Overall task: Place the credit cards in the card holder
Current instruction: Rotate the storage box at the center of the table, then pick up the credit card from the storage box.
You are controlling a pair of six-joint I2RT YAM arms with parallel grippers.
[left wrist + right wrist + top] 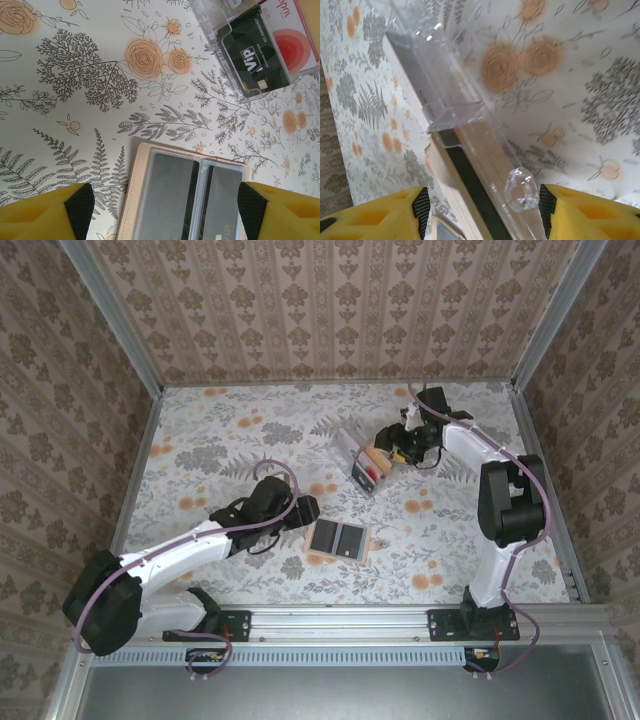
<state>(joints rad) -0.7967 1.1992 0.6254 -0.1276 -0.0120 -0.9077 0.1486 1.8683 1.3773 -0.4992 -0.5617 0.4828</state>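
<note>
Left gripper [161, 207] has its fingers spread wide with nothing between them, hanging just beside the open wallet [136, 195]. Right gripper [480, 210] is above and beside the clear card holder [452, 115]; it's not actually pinching. Credit cards [256, 62] sit in the holder, and another looks sleeved in the wallet. They're probably light, stiff and slick, so grab an exposed short edge.
</note>
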